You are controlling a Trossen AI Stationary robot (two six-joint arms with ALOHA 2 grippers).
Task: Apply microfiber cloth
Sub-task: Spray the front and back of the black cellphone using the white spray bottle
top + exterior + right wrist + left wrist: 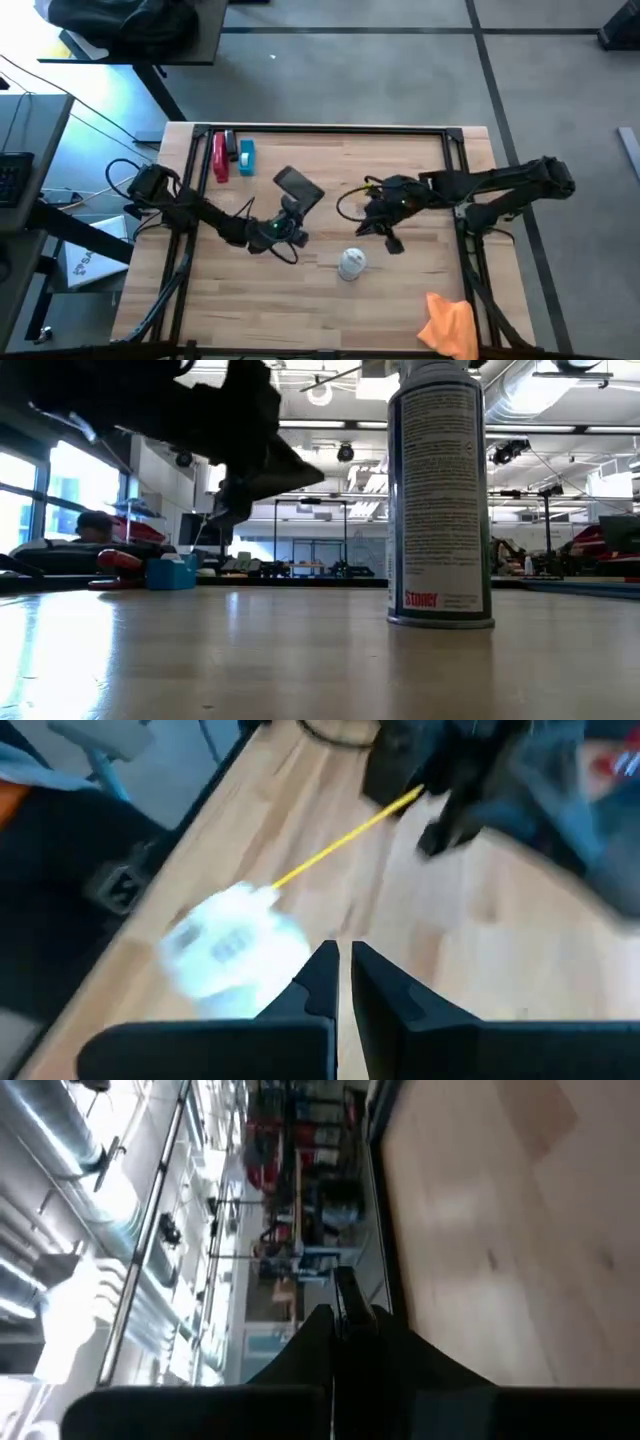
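Note:
The microfiber cloth (449, 325) is bright orange and lies crumpled at the table's near right corner, its edge over the table's front. No gripper touches it. My left gripper (290, 212) is over the table's middle, shut on a black phone (298, 186). My right gripper (386, 236) hovers right of centre with its fingers (322, 982) shut on nothing. It is just beyond a white spray can (352, 262), which stands upright on its base (440, 618). A yellow straw (345, 840) runs from the can's top. My left gripper pinches the phone between its two fingers, and its wrist view shows the phone as a thin dark edge (346, 1292). The fingers reach roughly level toward the table's far side. The phone (268, 464) is lifted clear of the table and tilted.
A red tool (220, 156) and a blue object (246, 157) lie at the far left of the table. A black frame rail (320, 128) runs along the far edge and down both sides. Bare wood (260, 300) lies near the front left.

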